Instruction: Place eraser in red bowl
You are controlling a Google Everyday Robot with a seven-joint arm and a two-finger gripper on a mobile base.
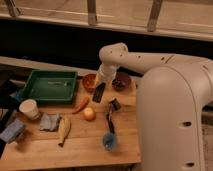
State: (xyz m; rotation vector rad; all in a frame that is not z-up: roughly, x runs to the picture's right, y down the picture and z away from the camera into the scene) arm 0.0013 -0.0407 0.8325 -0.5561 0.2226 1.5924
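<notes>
- The robot's two-finger gripper (pixel 101 83) hangs at the end of the smooth white arm, over the back part of the pale wooden table (pixel 85 150). Its claw is clamped on the upper end of the flat, black, oblong eraser (pixel 99 94).
- The eraser dangles slightly tilted with its lower end towards the table. It is just beside the front right rim of the small, round, glossy orange-red bowl (pixel 89 81) and not yet inside it.
- To do this step well, I judge the gripper should shift back and a little left until the eraser's lower end is over the bowl's middle. It should then lower before letting go, because a long, stiff block dropped on a curved rim may tip out.
- A darker maroon bowl (pixel 121 81) of like size sits near on the right and should be avoided.
- Also on the table are a rectangular green tray (pixel 47 91), a curved red chilli (pixel 81 105), a round orange fruit (pixel 89 114), a yellow banana (pixel 63 130) and a black-handled brush with a blue head (pixel 110 140).
</notes>
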